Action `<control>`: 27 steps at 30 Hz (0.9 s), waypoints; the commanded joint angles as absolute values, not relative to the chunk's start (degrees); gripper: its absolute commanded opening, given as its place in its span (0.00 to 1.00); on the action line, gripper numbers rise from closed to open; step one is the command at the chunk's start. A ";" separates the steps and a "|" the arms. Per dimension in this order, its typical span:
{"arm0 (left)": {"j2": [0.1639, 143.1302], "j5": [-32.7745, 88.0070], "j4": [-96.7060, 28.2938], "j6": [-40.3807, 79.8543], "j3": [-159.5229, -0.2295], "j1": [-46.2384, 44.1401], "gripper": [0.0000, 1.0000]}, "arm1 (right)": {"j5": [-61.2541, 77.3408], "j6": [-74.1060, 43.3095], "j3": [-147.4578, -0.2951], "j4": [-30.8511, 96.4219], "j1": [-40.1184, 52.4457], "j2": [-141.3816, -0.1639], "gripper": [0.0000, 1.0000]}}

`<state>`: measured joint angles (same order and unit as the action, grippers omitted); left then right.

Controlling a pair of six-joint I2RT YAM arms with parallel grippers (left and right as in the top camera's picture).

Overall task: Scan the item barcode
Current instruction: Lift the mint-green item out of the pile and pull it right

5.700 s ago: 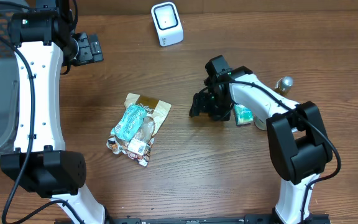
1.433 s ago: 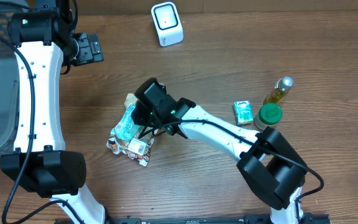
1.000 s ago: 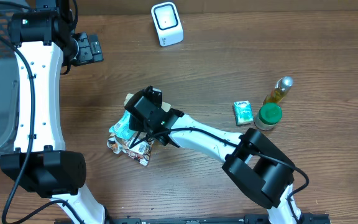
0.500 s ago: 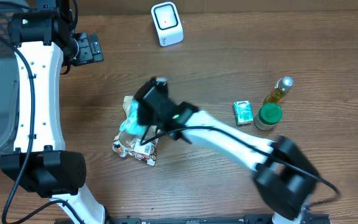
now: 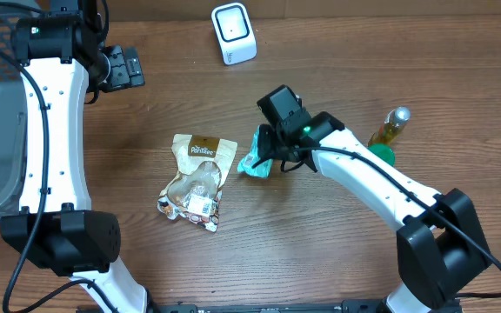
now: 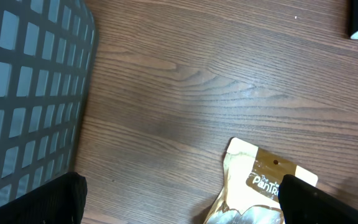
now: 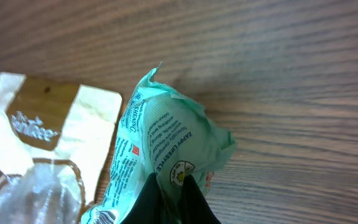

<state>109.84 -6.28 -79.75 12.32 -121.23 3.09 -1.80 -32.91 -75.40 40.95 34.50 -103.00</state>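
Green packet (image 5: 252, 162): carried off tan pouch (image 5: 197, 174) within the last second, right jaws clamped on it; left jaws wide open, idle. Ready for scanner (image 5: 234, 33).

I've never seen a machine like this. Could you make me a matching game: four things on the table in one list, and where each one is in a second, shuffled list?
Things
1. mint-green crinkly plastic packet
2. tan and clear snack pouch with a brown label
3. white boxy scanner
4. yellow bottle with a silver cap

Places
A. at the far edge of the wooden table
B. pinched in the shut right gripper
C. lying flat on the table, left of centre
D. on the table's right side, just past the right arm

Pairs: 1-B, 2-C, 3-A, 4-D
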 commanded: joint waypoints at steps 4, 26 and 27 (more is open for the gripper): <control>108.97 -6.37 -79.66 12.88 -121.93 2.98 1.00 | -0.78 -29.47 -66.70 29.23 34.48 -102.94 0.04; 108.97 -6.37 -79.66 12.91 -121.93 2.96 1.00 | -2.96 -29.52 -59.83 18.33 34.26 -103.00 0.06; 108.97 -6.37 -79.66 12.91 -121.93 2.96 1.00 | -2.96 -29.52 -59.83 18.28 34.26 -103.00 0.06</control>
